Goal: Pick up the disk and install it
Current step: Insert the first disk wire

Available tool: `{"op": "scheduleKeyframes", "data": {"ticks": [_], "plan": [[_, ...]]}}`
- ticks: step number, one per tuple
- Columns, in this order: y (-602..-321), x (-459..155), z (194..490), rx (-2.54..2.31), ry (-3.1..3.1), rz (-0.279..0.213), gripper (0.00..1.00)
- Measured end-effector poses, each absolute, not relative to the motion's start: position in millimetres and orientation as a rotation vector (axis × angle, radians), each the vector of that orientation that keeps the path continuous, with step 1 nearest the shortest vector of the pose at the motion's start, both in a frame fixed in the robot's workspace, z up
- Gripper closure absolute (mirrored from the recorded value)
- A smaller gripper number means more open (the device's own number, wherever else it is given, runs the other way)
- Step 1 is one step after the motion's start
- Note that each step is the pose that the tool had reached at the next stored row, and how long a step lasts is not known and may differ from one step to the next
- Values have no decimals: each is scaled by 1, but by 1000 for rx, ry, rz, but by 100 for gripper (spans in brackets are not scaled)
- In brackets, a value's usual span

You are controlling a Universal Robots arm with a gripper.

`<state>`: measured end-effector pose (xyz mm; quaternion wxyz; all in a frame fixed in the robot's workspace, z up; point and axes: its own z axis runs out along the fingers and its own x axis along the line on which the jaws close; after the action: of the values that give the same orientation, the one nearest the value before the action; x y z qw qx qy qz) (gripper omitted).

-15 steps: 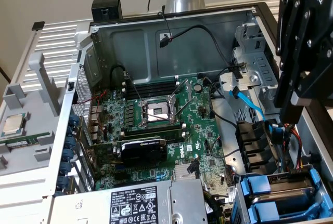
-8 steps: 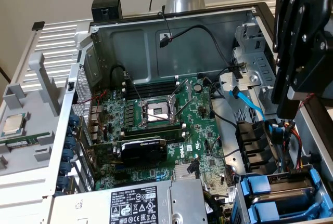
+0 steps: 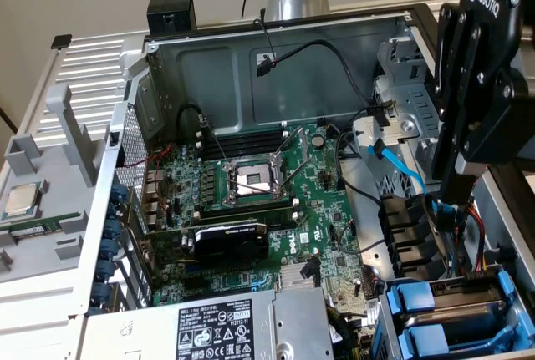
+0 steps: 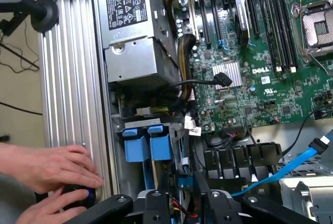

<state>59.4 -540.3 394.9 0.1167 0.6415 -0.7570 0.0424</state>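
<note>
- Open computer case [image 3: 251,51] on a bench fills both views.
- Gripper [image 3: 458,197] hangs at exterior view's right, over the drive bay; grip: cannot tell.
- Blue disk [image 4: 148,143] carriers already sit in bay; seating unclear.
- Person's hands rest at wrist view's lower left.

Two blue carriers [image 4: 148,146], two hands [image 4: 49,169].

Matt grey metal case [image 3: 209,63], glossy green circuit board [image 3: 326,235], blue plastic carriers [image 3: 443,314].
</note>
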Motion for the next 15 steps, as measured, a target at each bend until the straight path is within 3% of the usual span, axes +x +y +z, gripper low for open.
{"op": "scheduleKeyframes", "data": {"ticks": [15], "plan": [[-536, 58, 381, 1834, -2214, 166, 68]]}}
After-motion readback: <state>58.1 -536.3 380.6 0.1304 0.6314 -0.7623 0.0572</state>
